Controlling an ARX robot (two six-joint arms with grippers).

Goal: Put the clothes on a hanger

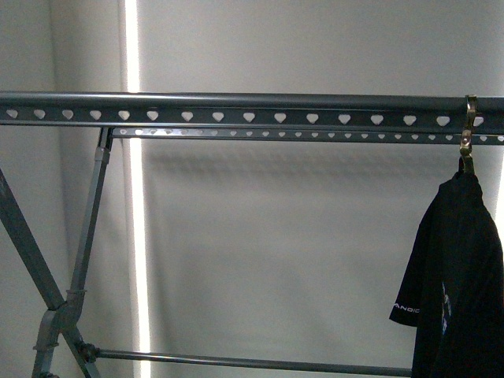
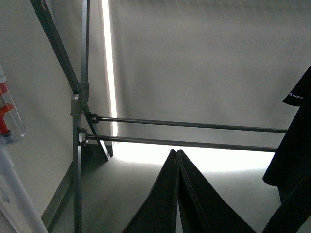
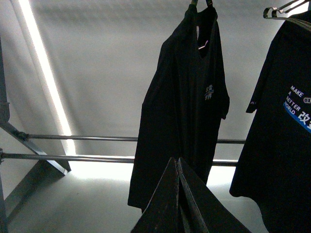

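Closest to our wrist cameras, both end effectors have their dark fingers pressed together with nothing between them: the left end effector (image 2: pixel 178 194) and the right end effector (image 3: pixel 179 199). Beyond the right one we see two black T-shirts hanging side by side, one (image 3: pixel 187 107) with small white print and another (image 3: pixel 282 126) reading "MAKE A BETTER WORLD". From the front we see the grey hanger (image 1: pixel 236 110) with its heart-punched rail, and one T-shirt suspended by a hook (image 1: pixel 469 130) at its far right end.
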